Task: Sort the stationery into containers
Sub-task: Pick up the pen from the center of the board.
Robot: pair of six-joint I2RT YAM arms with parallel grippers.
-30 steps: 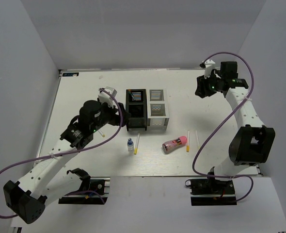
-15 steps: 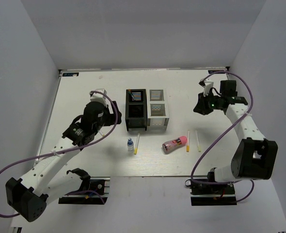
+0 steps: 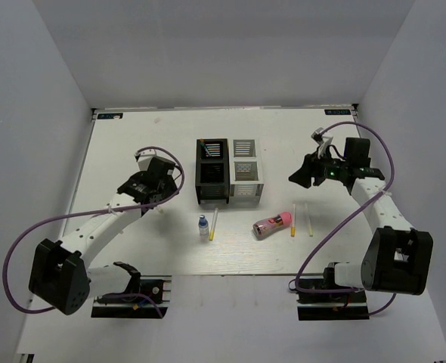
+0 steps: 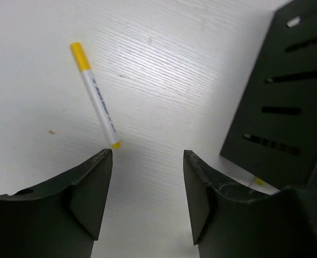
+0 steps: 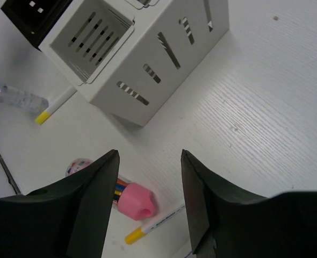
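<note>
Left wrist view: the left gripper (image 4: 146, 156) hovers low over the white table (image 4: 164, 64), jaws partly spread and nothing between them. A white marker with a yellow cap (image 4: 96, 102) lies flat just ahead of one fingertip, slanted across the line of the jaws. The black organiser (image 4: 287, 97) stands close on the other side. The likely trouble here is a closing that lands off to one side. The thin round marker could then be nudged and roll away rather than be caught. The finger nearest the organiser could also knock its wall and shift it. In the right wrist view the right gripper (image 5: 149, 156) is likewise spread and empty. It sits above the bare table between the white organiser (image 5: 169, 59) and the pink patterned cylinder (image 5: 134, 200). A yellow-tipped pen (image 5: 153, 223) lies just beside the cylinder. A grab at either could push the other, and the cylinder looks apt to roll. The top view shows the small blue-capped bottle (image 3: 203, 227) and a thin white pen (image 3: 213, 224) lying on the table in front of the black organiser, not yet sorted. Long pens dropped into the small compartments might lean out or topple.
</note>
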